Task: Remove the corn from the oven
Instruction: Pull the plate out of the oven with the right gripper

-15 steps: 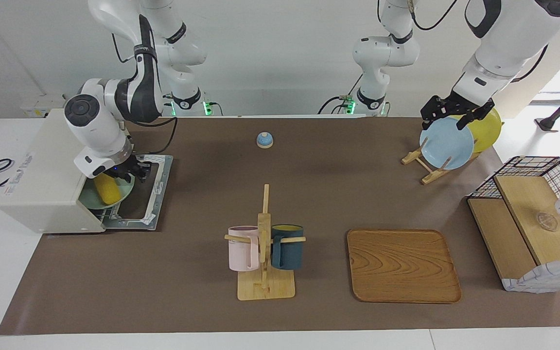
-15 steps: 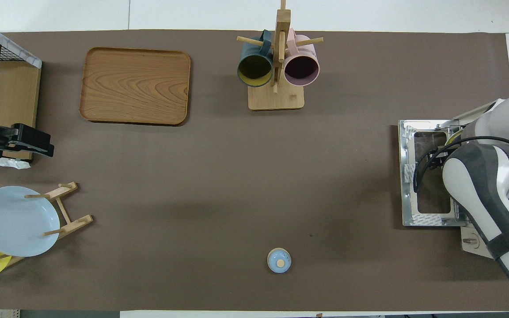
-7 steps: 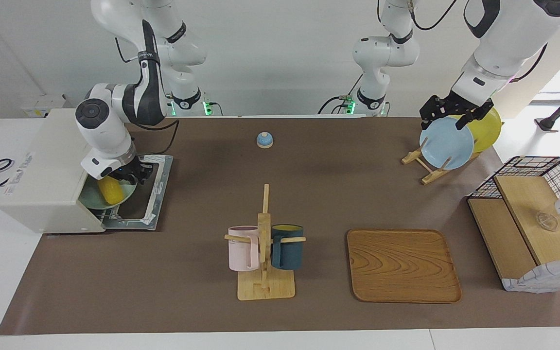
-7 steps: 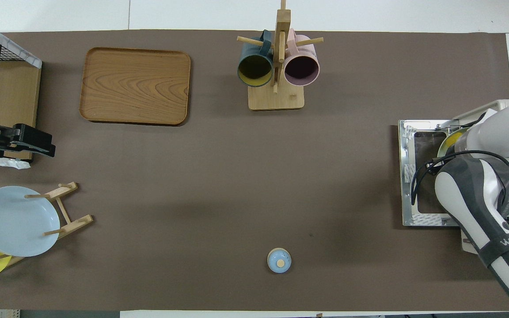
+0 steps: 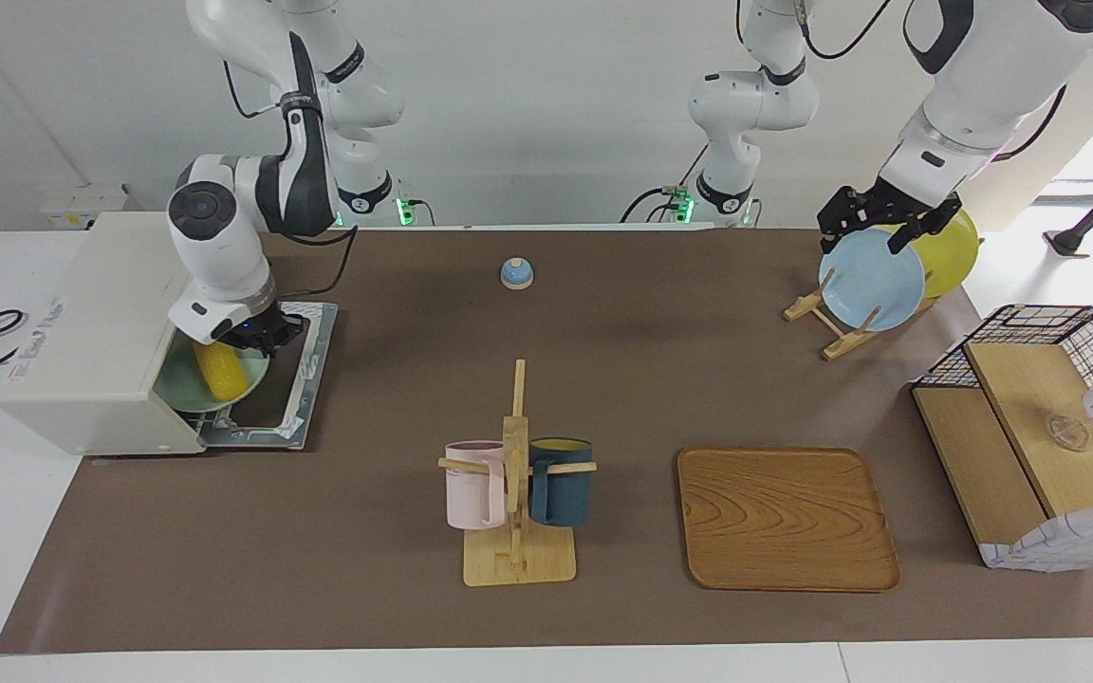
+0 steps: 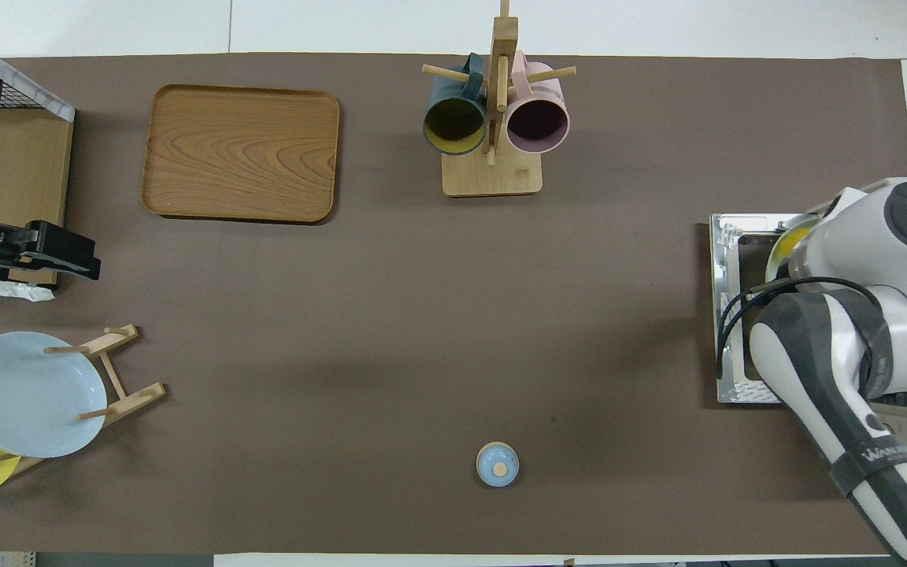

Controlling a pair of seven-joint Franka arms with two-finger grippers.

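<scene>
The off-white oven (image 5: pixel 82 341) stands at the right arm's end of the table, and its door (image 5: pixel 309 375) lies dropped open on the mat. The yellow corn (image 5: pixel 221 372) lies on a pale green plate (image 5: pixel 191 398) in the oven's mouth. My right gripper (image 5: pixel 257 334) hangs low just over the end of the corn nearer the robots, at the plate's rim. In the overhead view the right arm covers most of this, and only a bit of the corn (image 6: pixel 798 235) shows beside the door (image 6: pixel 729 315). My left gripper (image 5: pixel 874 226) waits in the air over the plate rack.
A rack with a blue plate (image 5: pixel 872 280) and a yellow plate (image 5: pixel 950 251) stands at the left arm's end, next to a wire-and-wood basket (image 5: pixel 1030 427). A wooden tray (image 5: pixel 787 517), a mug stand (image 5: pixel 518 474) with two mugs and a small blue bell (image 5: pixel 517 273) are on the mat.
My right gripper has barely moved and is still at the oven's mouth. The corn and plate have barely moved. The left arm has stayed still.
</scene>
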